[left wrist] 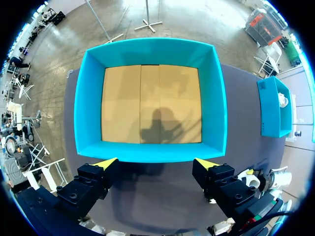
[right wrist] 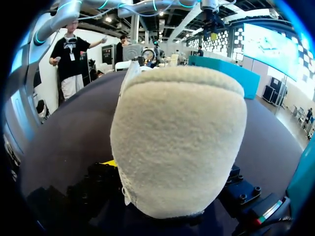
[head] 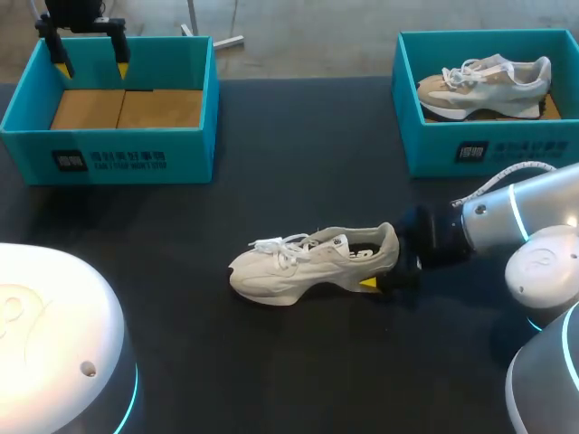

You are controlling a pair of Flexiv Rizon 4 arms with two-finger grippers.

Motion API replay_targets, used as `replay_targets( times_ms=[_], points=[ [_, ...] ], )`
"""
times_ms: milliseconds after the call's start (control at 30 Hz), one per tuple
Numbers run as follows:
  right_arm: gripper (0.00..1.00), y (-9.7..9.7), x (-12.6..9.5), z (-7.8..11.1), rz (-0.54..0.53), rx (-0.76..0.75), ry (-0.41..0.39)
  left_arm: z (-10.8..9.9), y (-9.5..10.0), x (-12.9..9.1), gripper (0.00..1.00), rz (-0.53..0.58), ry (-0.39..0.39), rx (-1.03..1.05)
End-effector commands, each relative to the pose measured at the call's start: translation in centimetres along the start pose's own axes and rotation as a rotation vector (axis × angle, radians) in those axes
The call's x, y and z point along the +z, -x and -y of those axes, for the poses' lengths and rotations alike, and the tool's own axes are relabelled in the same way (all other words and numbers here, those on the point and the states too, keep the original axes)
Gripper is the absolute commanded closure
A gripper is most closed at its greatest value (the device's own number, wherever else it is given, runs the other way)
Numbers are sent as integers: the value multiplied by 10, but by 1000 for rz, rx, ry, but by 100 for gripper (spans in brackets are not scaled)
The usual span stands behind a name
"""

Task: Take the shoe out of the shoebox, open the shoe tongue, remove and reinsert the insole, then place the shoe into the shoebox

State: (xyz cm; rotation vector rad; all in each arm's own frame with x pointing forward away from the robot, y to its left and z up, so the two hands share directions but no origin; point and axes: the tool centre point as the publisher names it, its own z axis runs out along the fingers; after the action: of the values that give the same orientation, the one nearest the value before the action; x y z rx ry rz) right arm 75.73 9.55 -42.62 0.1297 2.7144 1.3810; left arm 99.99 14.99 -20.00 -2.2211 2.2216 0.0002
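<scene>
The left end effector [head: 91, 65] hangs with its two yellow-tipped fingers spread wide apart, gripping nothing. Directly beneath it sits a teal cardboard shoebox [head: 109, 155]. In the left wrist view the box's tan cardboard floor [left wrist: 150, 103] lies ahead of the fingers, and the end effector's shadow falls across it.

Near the middle of the dark desk [head: 271, 380], a white and cream sneaker [head: 298, 265] stands upright on its sole, well apart from both boxes. Its toe points away from the right end effector [head: 387, 269], which is closed on the sneaker's heel. One yellow tip shows against the near side of the heel; the other finger is hidden behind it. In the right wrist view the fleecy heel [right wrist: 179, 142] fills the space between the fingers.

The silver right arm [head: 516, 221] enters from the right. Behind the right end effector, farther back on the desk, a second teal shoebox [head: 488, 152] holds another pale sneaker [head: 484, 83].
</scene>
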Motion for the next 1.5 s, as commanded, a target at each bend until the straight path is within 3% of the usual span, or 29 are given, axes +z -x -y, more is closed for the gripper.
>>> replay_targets(
  times_ms=[33,133,433,1000,1233,1500],
  points=[
    [100,0,2,1,-1,0,-4,0,0,0,0,0,0,0],
    [100,0,2,1,-1,0,-4,0,0,0,0,0,0,0],
    [100,0,2,1,-1,0,-4,-23,-36,5,0,40,-14,8],
    [100,0,2,1,-1,0,-4,-77,-126,-12,0,56,-76,17],
    [100,0,2,1,-1,0,-4,-102,-160,-6,0,42,-69,5],
    [100,0,2,1,-1,0,-4,-133,-186,11,0,22,-46,-18]
  ],
)
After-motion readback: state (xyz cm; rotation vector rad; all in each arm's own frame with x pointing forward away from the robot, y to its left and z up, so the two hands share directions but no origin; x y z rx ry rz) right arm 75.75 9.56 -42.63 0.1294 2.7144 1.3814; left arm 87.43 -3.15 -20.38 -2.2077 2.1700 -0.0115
